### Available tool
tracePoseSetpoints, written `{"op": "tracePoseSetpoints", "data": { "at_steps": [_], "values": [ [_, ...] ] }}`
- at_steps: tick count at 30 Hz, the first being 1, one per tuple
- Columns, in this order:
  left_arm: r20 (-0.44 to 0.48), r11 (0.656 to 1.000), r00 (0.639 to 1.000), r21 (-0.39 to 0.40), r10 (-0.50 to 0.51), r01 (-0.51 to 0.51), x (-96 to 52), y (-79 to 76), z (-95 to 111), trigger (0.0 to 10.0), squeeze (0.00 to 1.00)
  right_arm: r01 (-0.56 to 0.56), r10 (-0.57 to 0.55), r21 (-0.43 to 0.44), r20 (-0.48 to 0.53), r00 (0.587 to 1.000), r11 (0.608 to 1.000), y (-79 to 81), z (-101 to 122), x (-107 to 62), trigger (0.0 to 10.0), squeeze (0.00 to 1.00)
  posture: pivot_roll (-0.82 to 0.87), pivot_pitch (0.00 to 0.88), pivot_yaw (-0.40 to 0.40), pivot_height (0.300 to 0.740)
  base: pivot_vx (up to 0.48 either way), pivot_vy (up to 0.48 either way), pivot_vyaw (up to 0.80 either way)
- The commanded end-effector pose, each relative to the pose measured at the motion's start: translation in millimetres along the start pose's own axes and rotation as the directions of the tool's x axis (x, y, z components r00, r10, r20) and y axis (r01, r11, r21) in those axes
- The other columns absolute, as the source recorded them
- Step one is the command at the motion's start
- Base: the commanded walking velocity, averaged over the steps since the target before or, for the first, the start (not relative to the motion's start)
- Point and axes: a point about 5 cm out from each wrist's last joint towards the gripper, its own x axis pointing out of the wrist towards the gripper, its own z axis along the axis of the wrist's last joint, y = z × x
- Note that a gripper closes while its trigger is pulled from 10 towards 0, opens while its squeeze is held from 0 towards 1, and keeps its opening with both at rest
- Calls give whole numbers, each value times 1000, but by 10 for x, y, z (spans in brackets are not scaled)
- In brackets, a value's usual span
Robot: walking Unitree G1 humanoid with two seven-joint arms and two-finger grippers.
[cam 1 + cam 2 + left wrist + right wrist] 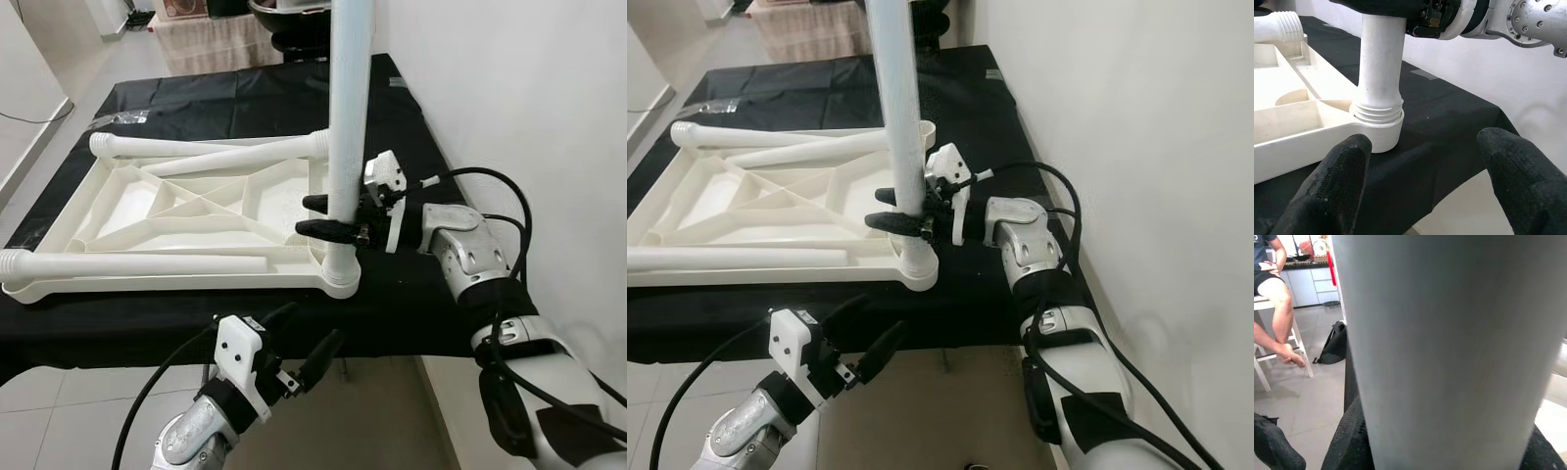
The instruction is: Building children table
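Nearest the camera, left tool (299,341) hovering just in front of the tabletop's front edge, its two black fingers (1344,169) spread wide with nothing between them, aimed at the corner socket (1378,125) of the white table top (186,211). Farther in, right tool (318,215) reaching in sideways from the wall side, forearm roughly level, fingers clamped around the upright white leg (348,117) just above its base (black cables looping off the wrist behind). Upturned on the black-draped tabletop (411,294), the white plastic table top with its ribbed underside facing up, diagonal braces crossing a shallow tray. Upright in the near right corner, the gripped leg, its threaded collar seated in the round socket, shaft rising out of frame. Loose inside the tray, three more white legs: one (137,264) lying along the near rim, another (225,157) slanting across the far side, a third along the far rim, threaded end at the far left corner. Close on the right, a plain white wall (519,88). Beyond the tabletop, tiled floor and some furniture. In the right wrist view, past the leg, a person's legs (1276,318) on a white stool and a dark bag (1334,345) on the floor.
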Motion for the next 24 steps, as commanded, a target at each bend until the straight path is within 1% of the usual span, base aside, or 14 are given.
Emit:
{"op": "tracePoseSetpoints", "data": {
  "at_steps": [1, 5, 7, 8, 9, 10, 11, 12, 14, 16, 17, 20, 21, 24],
  "values": [
    [-12, 1000, 1000, 0, 5, -5, -29, -10, -35, 10000, 0, 132, -132, 5, -3, 991, 991, -14, -108, -71, 0, 0, 58, 180, 42, 740, 0, 0, 0],
    [-11, 1000, 1000, 0, 7, -7, -43, -2, -30, 10000, 0, 350, -350, 24, -18, 937, 936, -21, -204, -178, 0, 0, 54, 181, 34, 740, 0, 0, 0],
    [-12, 1000, 1000, 1, 6, -6, -57, -5, -33, 10000, 0, 705, -703, 37, -52, 709, 708, 53, -334, -233, 0, 0, 59, 178, 11, 740, 0, 0, 0],
    [-12, 1000, 1000, 1, 6, -6, -57, -5, -33, 10000, 0, 705, -703, 37, -52, 709, 708, 53, -334, -233, 0, 0, 59, 178, 11, 740, 0, 0, 0],
    [-11, 1000, 1000, 3, 10, -10, -63, 9, -27, 10000, 0, 791, -783, 49, -121, 611, 610, 316, -504, -169, 0, 0, 61, 179, 21, 740, 0, 0, 0],
    [-11, 1000, 1000, 3, 10, -10, -63, 9, -27, 10000, 0, 791, -783, 49, -121, 611, 610, 316, -504, -169, 0, 0, 61, 179, 21, 740, 0, 0, 0],
    [-11, 1000, 1000, 7, 11, -11, -61, 15, -22, 10000, 0, 803, -789, 64, -151, 595, 593, 595, -613, -25, 0, 0, 52, 195, 42, 740, 0, 0, 0],
    [-11, 1000, 1000, 9, 12, -12, -58, 19, -25, 10000, 0, 778, -762, 91, -160, 628, 622, 760, -665, 112, 0, 0, 53, 183, 38, 740, 0, 0, 0],
    [-12, 1000, 1000, 11, 12, -12, -54, 27, -26, 10000, 0, 748, -732, 126, -155, 664, 652, 830, -676, 222, 0, 0, 48, 170, 44, 740, 0, 0, 0],
    [-12, 1000, 1000, 11, 12, -12, -54, 27, -26, 10000, 0, 748, -732, 126, -155, 664, 652, 830, -676, 222, 0, 0, 48, 170, 44, 740, 0, 0, 0],
    [-14, 1000, 1000, 10, 10, -10, -44, 32, -32, 10000, 0, 718, -706, 126, -129, 696, 685, 786, -645, 315, 0, 0, 43, 170, 38, 740, 0, 0, 0],
    [-11, 1000, 1000, 7, 10, -10, -24, 33, -36, 10000, 0, 700, -693, 111, -99, 714, 705, 663, -566, 401, 0, 0, 44, 172, 31, 740, 0, 0, 0],
    [-9, 1000, 1000, 8, 13, -12, -20, 33, -36, 10000, 0, 706, -701, 102, -91, 708, 700, 629, -535, 414, 10000, 0, 46, 172, 30, 740, 0, 0, 0],
    [-7, 1000, 1000, 10, 18, -18, -22, 45, -33, 10000, 0, 726, -720, 101, -94, 687, 680, 620, -478, 419, 10000, 0, 52, 173, 28, 740, 0, 0, 0]
  ]
}}
